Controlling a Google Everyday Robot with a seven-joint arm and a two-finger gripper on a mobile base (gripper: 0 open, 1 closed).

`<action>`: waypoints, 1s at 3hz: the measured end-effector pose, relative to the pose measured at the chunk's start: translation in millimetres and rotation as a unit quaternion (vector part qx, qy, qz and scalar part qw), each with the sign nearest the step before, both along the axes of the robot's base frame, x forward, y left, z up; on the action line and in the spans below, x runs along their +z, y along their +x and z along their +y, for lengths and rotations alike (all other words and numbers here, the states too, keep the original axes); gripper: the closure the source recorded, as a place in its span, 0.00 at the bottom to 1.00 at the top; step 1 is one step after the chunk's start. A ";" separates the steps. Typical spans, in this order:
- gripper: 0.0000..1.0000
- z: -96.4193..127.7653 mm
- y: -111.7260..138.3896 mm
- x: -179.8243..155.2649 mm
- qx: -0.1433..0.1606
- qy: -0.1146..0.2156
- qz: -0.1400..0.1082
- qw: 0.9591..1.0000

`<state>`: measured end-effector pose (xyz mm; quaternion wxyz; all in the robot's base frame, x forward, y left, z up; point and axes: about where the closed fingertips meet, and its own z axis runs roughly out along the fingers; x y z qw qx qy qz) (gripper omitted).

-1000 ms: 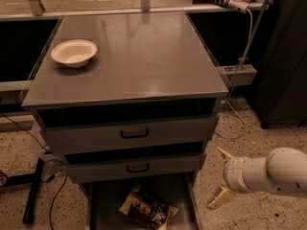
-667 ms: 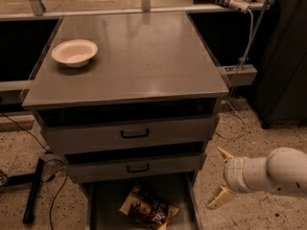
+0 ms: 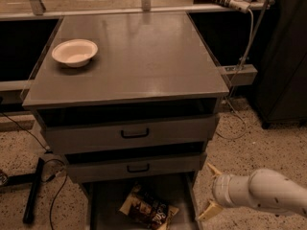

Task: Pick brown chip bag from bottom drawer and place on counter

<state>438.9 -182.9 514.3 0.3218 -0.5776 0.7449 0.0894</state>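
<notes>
The brown chip bag (image 3: 147,207) lies flat on the floor of the open bottom drawer (image 3: 105,205), near its middle. The counter (image 3: 144,56) is the broad grey cabinet top above it. My gripper (image 3: 211,190) is at the lower right, outside the drawer's right wall, level with the bag and to its right. Its two tan fingers are spread apart with nothing between them. The white arm runs off to the right edge.
A white bowl (image 3: 75,51) sits on the counter's left side. Two upper grey drawers with black handles (image 3: 135,133) overhang the bottom drawer. A black bar and cables (image 3: 36,188) lie on the speckled floor at left. A dark cabinet (image 3: 283,56) stands at right.
</notes>
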 end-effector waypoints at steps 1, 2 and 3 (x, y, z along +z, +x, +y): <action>0.00 19.1 -10.6 -64.0 0.015 0.021 0.005 1.000; 0.00 35.5 -25.4 -130.3 0.026 0.039 0.037 0.998; 0.00 35.5 -25.4 -130.3 0.026 0.039 0.037 0.998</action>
